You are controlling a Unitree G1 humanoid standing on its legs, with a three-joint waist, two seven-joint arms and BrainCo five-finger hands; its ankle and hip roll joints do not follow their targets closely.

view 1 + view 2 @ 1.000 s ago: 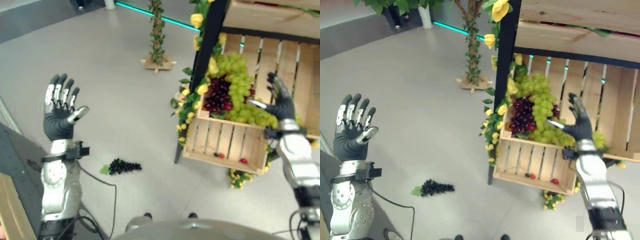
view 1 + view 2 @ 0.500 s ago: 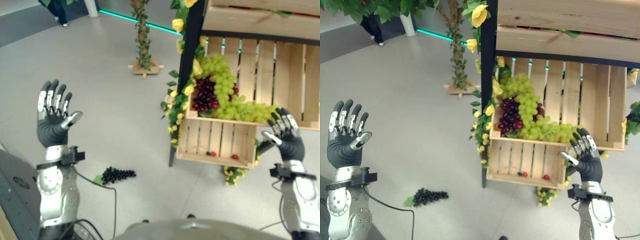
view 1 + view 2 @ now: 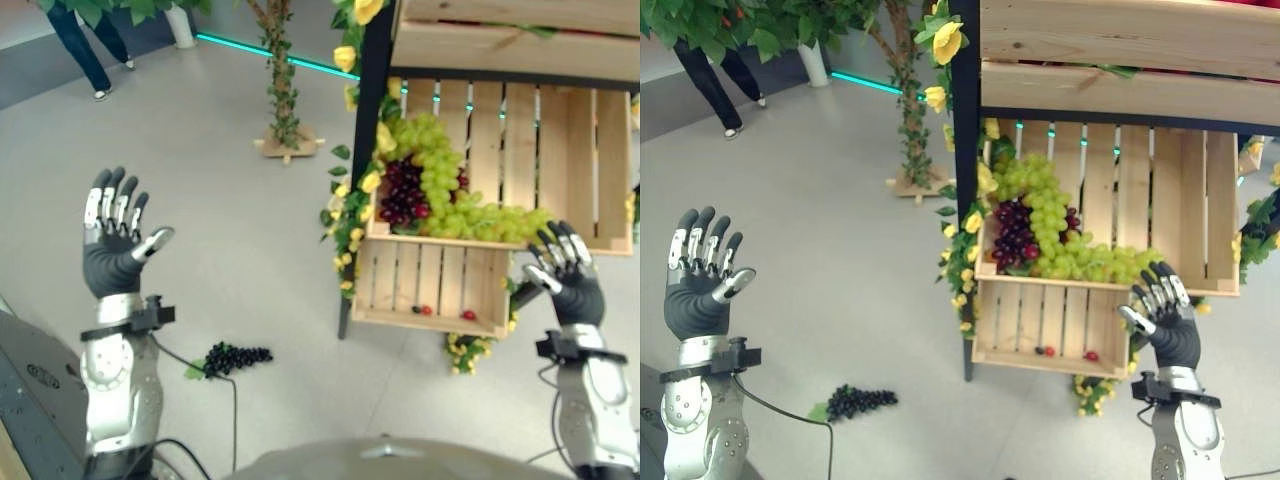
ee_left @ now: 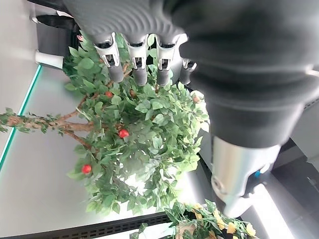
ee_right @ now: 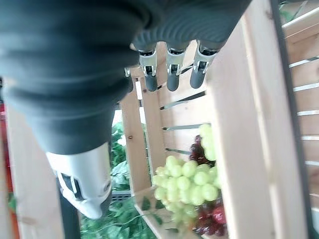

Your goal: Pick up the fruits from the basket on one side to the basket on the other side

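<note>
A wooden crate point(image 3: 436, 290) on a black-framed shelf holds green grapes point(image 3: 440, 185) and a bunch of dark red grapes point(image 3: 400, 195). A bunch of black grapes point(image 3: 232, 357) lies on the grey floor. My right hand point(image 3: 571, 277) is raised with straight fingers just off the crate's front right corner, holding nothing. Its wrist view shows the green grapes point(image 5: 192, 181) past the fingers point(image 5: 171, 74). My left hand point(image 3: 112, 245) is held up open over the floor at the left, far from the crate and empty.
Two small red fruits point(image 3: 445, 312) lie on the crate's lower ledge. Yellow flowers and leaves point(image 3: 355, 215) run down the shelf's black post point(image 3: 372, 130). A tall artificial tree point(image 3: 282, 110) is on the floor behind. A person's legs point(image 3: 85, 45) show at the far left.
The camera has shifted. My right hand has drawn back from over the green grapes in the crate down to its front right corner, still empty. The left hand stays raised.
</note>
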